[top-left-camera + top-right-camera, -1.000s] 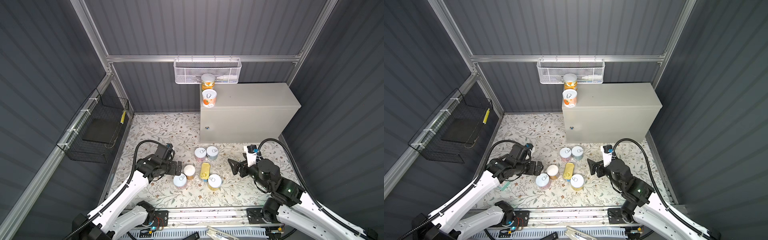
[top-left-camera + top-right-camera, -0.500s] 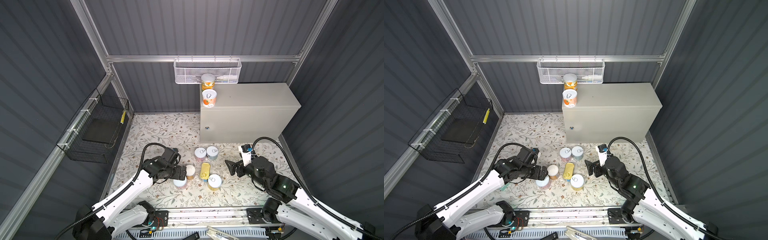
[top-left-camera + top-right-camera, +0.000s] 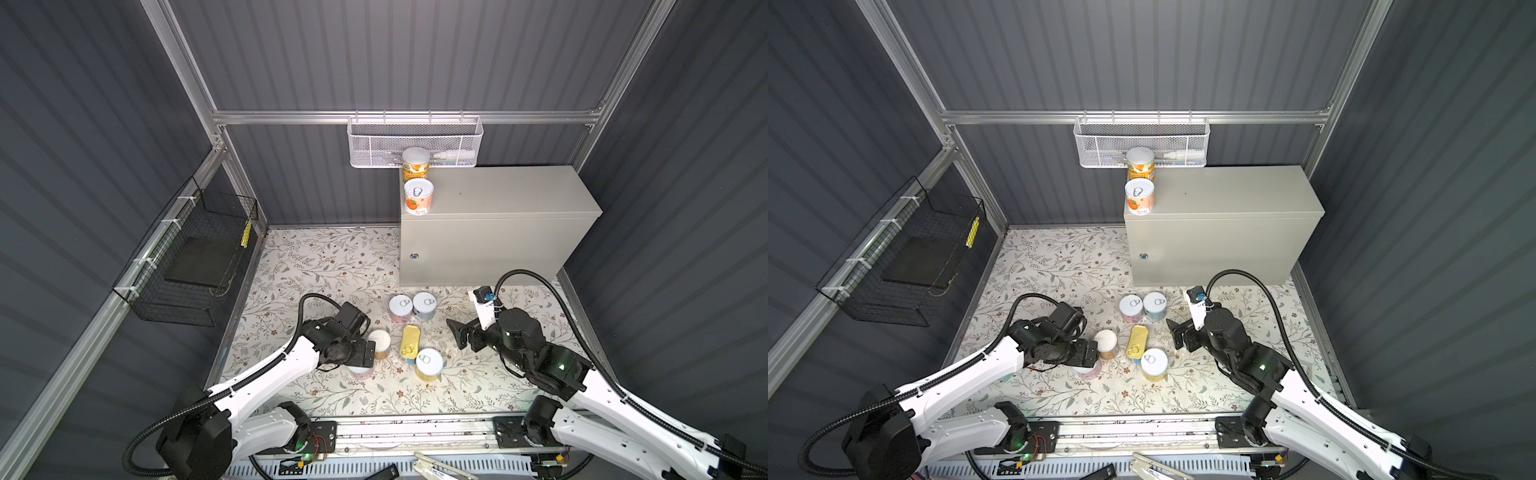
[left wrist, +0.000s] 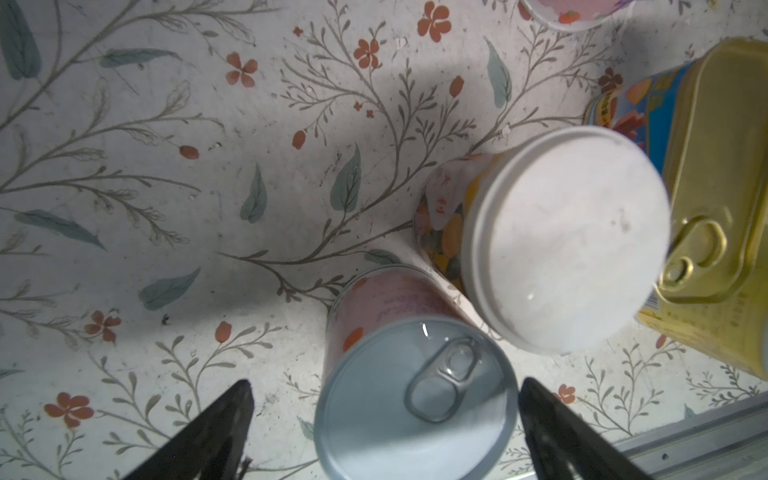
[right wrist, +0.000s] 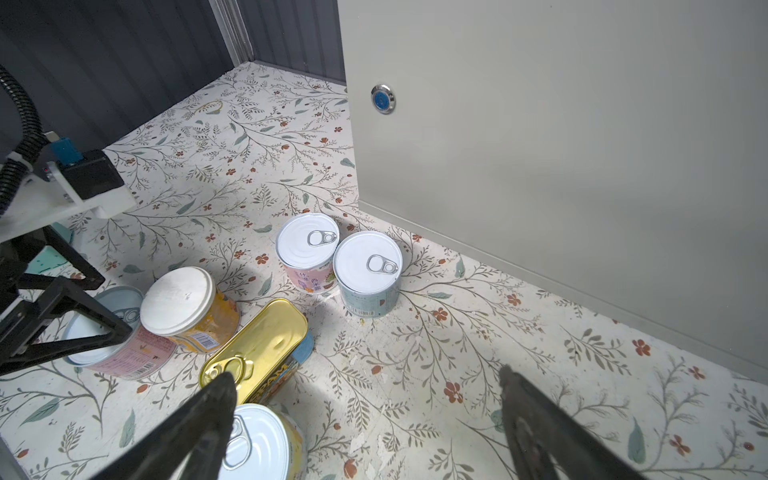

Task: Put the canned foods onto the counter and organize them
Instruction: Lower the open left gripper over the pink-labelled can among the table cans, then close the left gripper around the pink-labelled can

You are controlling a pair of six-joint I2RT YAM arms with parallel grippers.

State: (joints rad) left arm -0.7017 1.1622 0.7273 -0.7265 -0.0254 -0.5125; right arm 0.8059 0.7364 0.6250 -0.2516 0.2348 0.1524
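My left gripper, jaws wide, straddles the pink tin; next I'd close squarely. The right gripper hangs wide, empty.

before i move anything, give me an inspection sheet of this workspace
surface: floral mat, flat, flecked white
job's things: rear can and front can on the counter, left end; on the mat pink can, white-lid can, gold tin, yellow can, blue can beside neighbour can
clutter: small teal piece by the left arm, unclear what
grippers: left gripper open over the pink can; right gripper open, empty, above the mat
cables: left hose and right hose loop clear of the tins
surroundings: dark ribbed walls; mesh basket on rear rail; wire basket on left wall
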